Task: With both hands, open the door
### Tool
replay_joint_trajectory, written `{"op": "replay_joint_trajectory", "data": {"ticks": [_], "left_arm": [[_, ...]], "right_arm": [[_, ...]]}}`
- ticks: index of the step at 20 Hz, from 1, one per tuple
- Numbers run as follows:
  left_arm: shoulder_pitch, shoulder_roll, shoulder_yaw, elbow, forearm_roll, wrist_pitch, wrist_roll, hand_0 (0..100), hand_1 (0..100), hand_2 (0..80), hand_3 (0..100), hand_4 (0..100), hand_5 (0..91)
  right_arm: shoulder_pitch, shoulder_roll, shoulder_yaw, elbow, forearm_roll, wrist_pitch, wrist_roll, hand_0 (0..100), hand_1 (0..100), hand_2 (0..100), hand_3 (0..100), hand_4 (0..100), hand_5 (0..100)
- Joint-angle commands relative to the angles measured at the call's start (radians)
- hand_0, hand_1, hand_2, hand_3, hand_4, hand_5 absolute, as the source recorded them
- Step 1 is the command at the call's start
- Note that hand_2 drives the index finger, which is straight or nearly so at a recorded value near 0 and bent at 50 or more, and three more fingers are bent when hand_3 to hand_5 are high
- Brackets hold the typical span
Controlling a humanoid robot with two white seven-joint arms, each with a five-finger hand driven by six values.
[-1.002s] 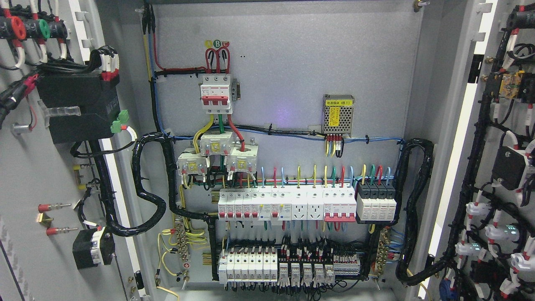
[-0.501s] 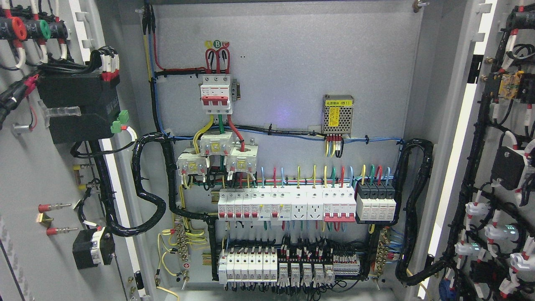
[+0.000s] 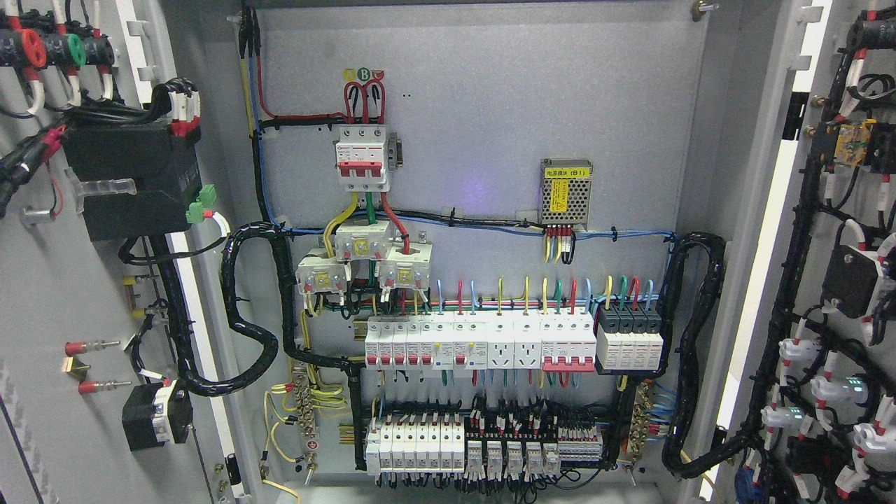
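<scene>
From my head camera, I find the left door (image 3: 63, 294) swung fully open at nine o'clock, its inner face carrying a black module (image 3: 129, 178) and a wiring loom (image 3: 248, 308). At centre the back panel (image 3: 490, 105) shows a red-toggled breaker (image 3: 362, 157) at eleven o'clock, a mesh power supply (image 3: 566, 192) toward one o'clock and rows of breakers (image 3: 483, 343) at six. The right door (image 3: 840, 280) stands open at three o'clock; neither hand is in view, so I cannot tell their state.

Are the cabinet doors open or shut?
Open. The left door and right door are swung out to the sides, showing their wired insides, and the breakers on the back panel are in plain view.
</scene>
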Motion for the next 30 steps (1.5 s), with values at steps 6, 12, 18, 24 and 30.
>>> {"op": "replay_joint_trajectory", "data": {"ticks": [6, 12, 18, 24, 30], "left_arm": [[0.157, 0.155, -0.078, -0.669, 0.022, -0.016, 0.0, 0, 0, 0.0, 0, 4, 0.0], [0.163, 0.167, -0.069, -0.712, 0.022, -0.125, 0.0, 0, 0, 0.0, 0, 4, 0.0], [0.061, 0.169, -0.051, -0.752, 0.022, -0.217, 0.0, 0, 0, 0.0, 0, 4, 0.0], [-0.01, 0.167, -0.049, -0.785, 0.025, -0.223, 0.0, 0, 0, 0.0, 0, 4, 0.0], [-0.056, 0.166, -0.049, -0.831, 0.025, -0.309, 0.0, 0, 0, 0.0, 0, 4, 0.0]], "right_arm": [[0.16, -0.064, -0.117, -0.208, -0.001, -0.096, 0.0, 0, 0, 0, 0, 0, 0], [0.162, -0.068, -0.135, -0.268, -0.001, -0.101, -0.001, 0, 0, 0, 0, 0, 0], [0.162, -0.074, -0.161, -0.335, -0.001, -0.101, -0.001, 0, 0, 0, 0, 0, 0], [0.133, -0.08, -0.163, -0.335, -0.001, -0.098, -0.001, 0, 0, 0, 0, 0, 0], [0.056, -0.087, -0.204, -0.335, -0.001, -0.086, -0.001, 0, 0, 0, 0, 0, 0]]}}
